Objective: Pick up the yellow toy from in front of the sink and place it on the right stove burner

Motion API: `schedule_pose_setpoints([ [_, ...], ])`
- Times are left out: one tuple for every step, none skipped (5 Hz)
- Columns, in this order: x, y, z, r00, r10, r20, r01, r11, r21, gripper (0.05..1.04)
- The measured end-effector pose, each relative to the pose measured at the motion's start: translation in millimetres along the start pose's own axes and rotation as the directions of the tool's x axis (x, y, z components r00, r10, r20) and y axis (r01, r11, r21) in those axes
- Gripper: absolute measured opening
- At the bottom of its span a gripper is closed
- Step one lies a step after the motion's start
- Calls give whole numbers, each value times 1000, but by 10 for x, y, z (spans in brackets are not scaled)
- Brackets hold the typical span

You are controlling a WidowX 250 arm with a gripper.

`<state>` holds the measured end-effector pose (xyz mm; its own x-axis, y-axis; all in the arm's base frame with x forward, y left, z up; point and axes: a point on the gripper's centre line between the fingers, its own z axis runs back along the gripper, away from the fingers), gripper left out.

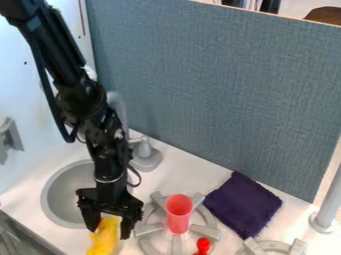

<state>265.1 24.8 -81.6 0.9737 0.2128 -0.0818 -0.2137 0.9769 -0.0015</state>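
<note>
The black gripper [108, 231] hangs at the lower left, over the counter beside the sink's right edge. Its two fingers are closed on a yellow object [104, 238]. The object's upper end lies between them, and its lower part runs toward the bottom edge of the view. Right of the gripper, a pinkish-red cup [178, 213] stands upright on a grey burner [152, 228]. A small red object [203, 244] is just below and right of the cup.
The round grey sink [59, 191] lies left of the gripper, with a faucet base [146, 158] behind it. A dark purple cloth [244, 204] is spread right of the cup. Another burner [273, 245] and a grey post [325, 215] are at the lower right. A blue-grey panel [220, 89] borders the counter.
</note>
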Motion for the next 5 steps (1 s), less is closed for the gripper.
schedule_pose_setpoints([
  [-26, -45, -74, 1000, 11, -28, -10, 999, 33, 1003],
  [-43, 21, -218, 996, 52, -68, -46, 995, 90, 952],
  [-48, 61, -268, 995, 52, -84, -42, 993, 115, 674],
  [-66, 81, -262, 994, 46, -95, -34, 992, 124, 496],
  [-61, 120, 80, 998, 21, -58, -12, 990, 141, 438],
])
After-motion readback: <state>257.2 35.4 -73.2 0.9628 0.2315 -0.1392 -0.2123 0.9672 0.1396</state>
